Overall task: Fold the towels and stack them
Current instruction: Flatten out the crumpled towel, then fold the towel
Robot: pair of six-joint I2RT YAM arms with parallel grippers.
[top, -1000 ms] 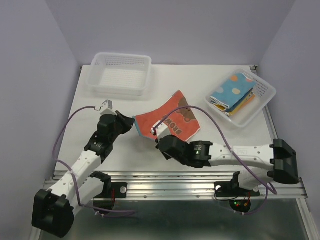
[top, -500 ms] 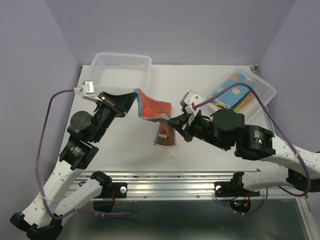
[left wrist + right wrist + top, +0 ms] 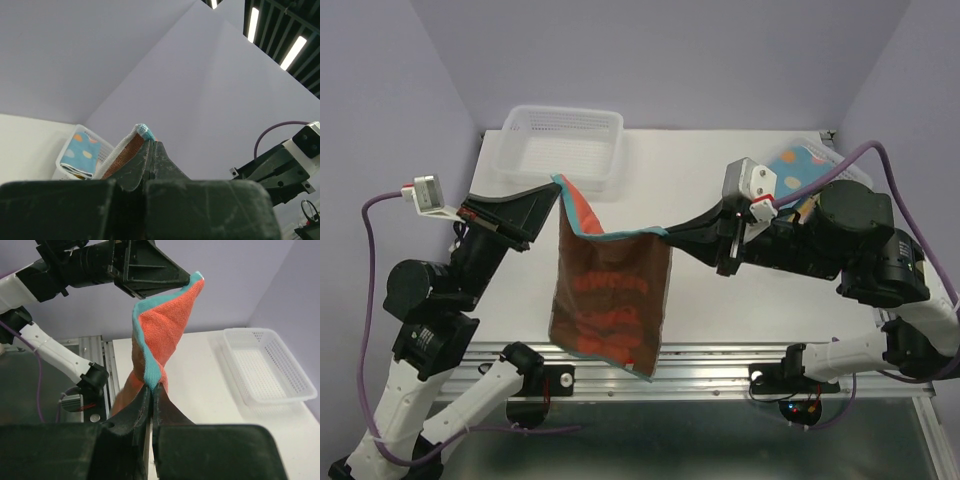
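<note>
Looking down, we count one soft red-orange towel (image 3: 610, 300), teal-hemmed, hanging over the white tabletop's (image 3: 710, 310) near edge from the left gripper (image 3: 557, 184) and right gripper (image 3: 667, 233), each clenched on an upper corner. Two white lattice baskets sit at the far corners: the left basket (image 3: 560, 150), and the right basket (image 3: 823, 147) holding a folded light-blue dotted towel (image 3: 790, 168). Our left wrist shows looped terry pinched against lilac walls (image 3: 75, 50). Our right wrist shows the cloth twisted between both grippers.
</note>
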